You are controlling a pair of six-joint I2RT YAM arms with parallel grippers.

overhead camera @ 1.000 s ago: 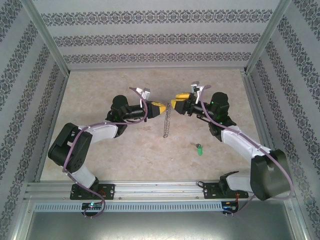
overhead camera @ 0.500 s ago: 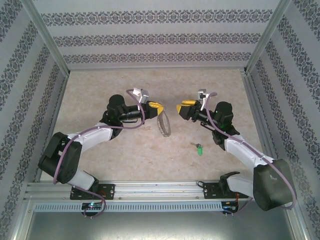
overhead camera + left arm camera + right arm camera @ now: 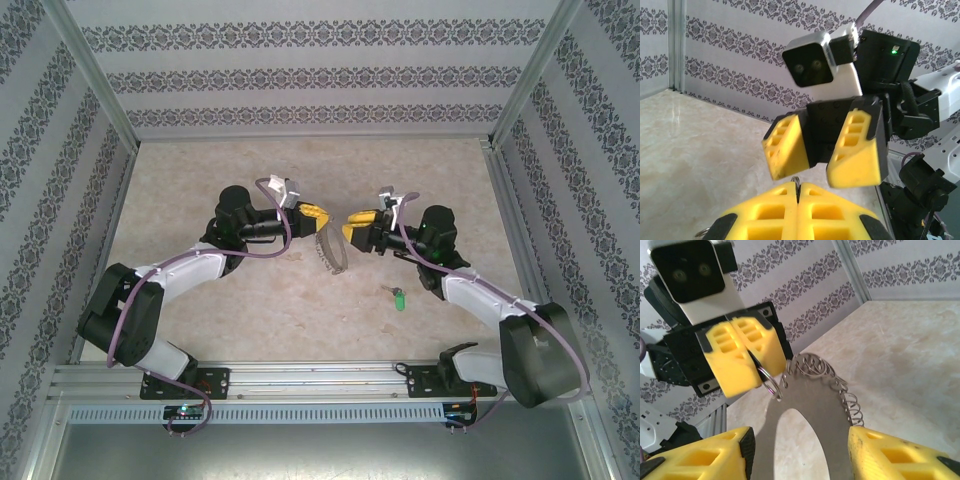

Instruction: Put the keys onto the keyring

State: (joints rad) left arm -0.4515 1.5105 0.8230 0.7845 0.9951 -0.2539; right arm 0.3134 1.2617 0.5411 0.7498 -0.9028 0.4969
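Note:
The keyring (image 3: 330, 250), a flat grey metal hoop fringed with small wire rings, hangs tilted above the table's middle. My left gripper (image 3: 316, 216) is shut on one small ring at its upper rim; in the left wrist view a sliver of metal (image 3: 798, 181) shows between the closed pads. In the right wrist view the hoop (image 3: 812, 395) stands beyond the spread fingers of my open right gripper (image 3: 800, 440), its fringed edge close to the right pad (image 3: 875, 450). The green-headed key (image 3: 398, 297) lies on the table to the right, below my right gripper (image 3: 352, 224).
The marble-patterned tabletop (image 3: 200, 170) is enclosed by patterned walls and metal corner posts (image 3: 95, 80). An aluminium rail (image 3: 300, 380) runs along the near edge by both arm bases.
The right gripper drew back to the right, then came in again, open, toward the hoop. The left gripper shifted slightly left, and the hoop swung from edge-on to tilted.

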